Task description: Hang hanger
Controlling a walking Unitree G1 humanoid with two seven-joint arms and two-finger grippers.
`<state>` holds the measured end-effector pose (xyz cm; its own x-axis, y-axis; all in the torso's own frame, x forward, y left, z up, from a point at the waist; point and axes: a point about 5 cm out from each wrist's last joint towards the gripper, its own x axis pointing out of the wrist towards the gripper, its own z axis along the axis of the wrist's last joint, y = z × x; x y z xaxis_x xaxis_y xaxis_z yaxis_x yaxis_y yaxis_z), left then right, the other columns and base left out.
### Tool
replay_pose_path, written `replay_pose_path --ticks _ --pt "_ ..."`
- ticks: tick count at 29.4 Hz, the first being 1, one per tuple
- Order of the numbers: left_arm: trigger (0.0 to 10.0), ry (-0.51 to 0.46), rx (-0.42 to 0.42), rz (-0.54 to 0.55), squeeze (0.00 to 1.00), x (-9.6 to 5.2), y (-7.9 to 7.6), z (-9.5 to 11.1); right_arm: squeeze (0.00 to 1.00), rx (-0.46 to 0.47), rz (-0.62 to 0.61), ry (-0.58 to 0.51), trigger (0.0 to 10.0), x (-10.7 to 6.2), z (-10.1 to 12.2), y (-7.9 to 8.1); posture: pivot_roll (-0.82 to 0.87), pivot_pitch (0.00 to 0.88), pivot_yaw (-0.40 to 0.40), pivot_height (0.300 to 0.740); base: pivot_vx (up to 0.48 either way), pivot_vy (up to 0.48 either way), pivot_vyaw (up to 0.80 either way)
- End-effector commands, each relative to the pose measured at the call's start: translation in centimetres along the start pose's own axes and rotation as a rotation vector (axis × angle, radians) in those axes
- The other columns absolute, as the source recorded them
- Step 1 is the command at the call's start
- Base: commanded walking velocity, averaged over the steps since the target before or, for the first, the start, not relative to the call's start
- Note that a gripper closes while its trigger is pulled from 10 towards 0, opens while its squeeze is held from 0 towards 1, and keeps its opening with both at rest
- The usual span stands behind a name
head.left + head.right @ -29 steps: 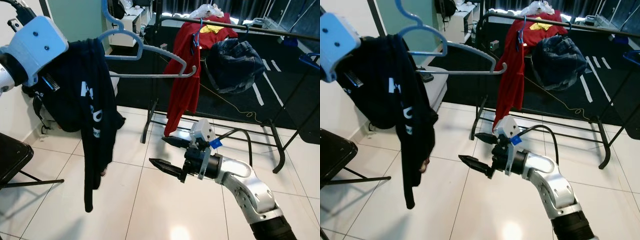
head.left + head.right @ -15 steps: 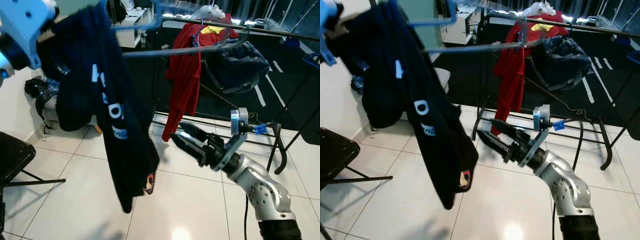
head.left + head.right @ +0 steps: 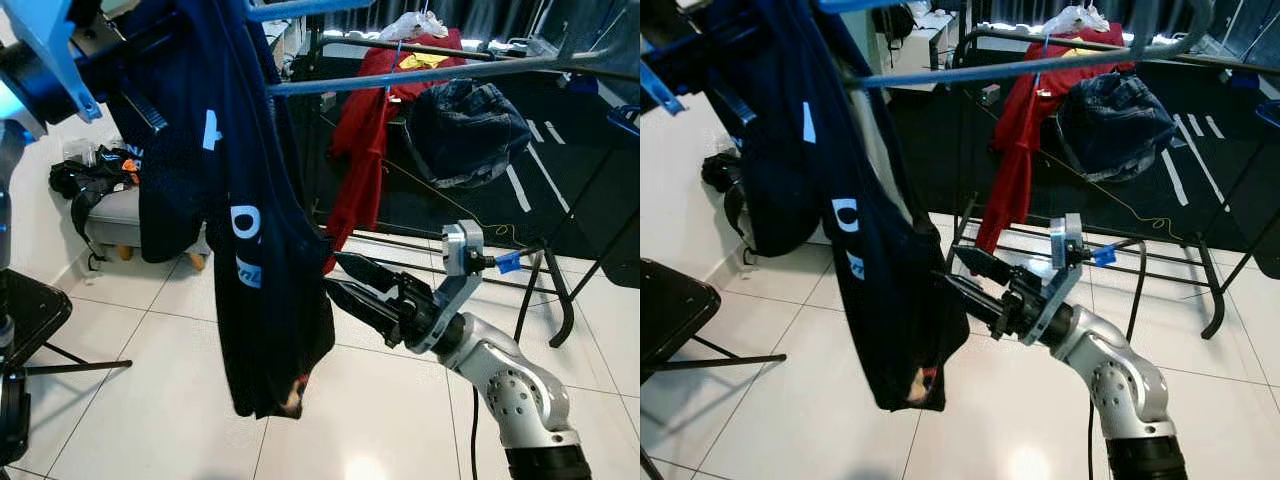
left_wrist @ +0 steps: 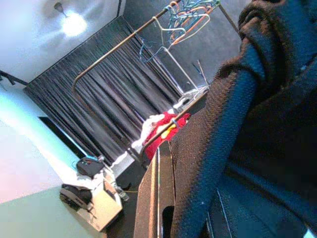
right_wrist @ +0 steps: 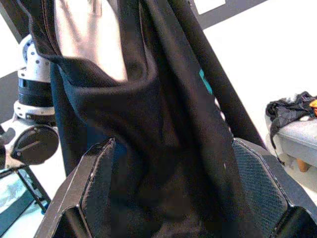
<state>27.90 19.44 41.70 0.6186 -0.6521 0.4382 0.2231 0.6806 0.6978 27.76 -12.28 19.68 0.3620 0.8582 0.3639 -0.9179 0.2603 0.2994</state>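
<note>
Two hands: right hand point(image 3: 335, 280) spread around dark shirt point(image 3: 250, 230).

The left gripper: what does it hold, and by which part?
The left gripper holds the blue hanger, gripped through the dark garment draped over its near end.

You can make out white print on the dark shirt point(image 3: 250, 200) draped over the blue hanger point(image 3: 420, 72), but the folds break it up and no whole word reads. In the left eye view you see one white fragment high on the cloth, then lower down what looks like a "D" and, below it, a partly hidden light-blue mark. In the right eye view the same print shows as a white patch, an open rounded letter and a small fragment beneath. You cannot read any brand, number or sign elsewhere in these views.
</note>
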Motion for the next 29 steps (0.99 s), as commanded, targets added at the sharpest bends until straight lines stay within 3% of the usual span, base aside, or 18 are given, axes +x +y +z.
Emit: replay_pose_path --ticks 1,16,29 --pt "10.0 -0.031 0.007 0.008 0.0 0.4 0.0 0.9 0.0 0.004 0.042 0.0 10.0 0.8 0.1 0.7 -0.04 0.065 0.001 0.74 0.0 0.0 0.0" --pt "10.0 0.004 0.022 0.022 0.0 0.6 -0.2 0.3 0.0 0.032 0.175 -0.007 10.0 1.1 0.9 2.6 -0.04 0.071 0.003 0.74 0.0 0.0 0.0" --pt "10.0 -0.017 0.021 0.026 0.0 1.1 -0.5 1.0 0.0 -0.011 0.124 0.044 10.0 1.4 0.3 2.2 -0.03 0.07 -0.001 0.74 0.0 0.0 0.0"
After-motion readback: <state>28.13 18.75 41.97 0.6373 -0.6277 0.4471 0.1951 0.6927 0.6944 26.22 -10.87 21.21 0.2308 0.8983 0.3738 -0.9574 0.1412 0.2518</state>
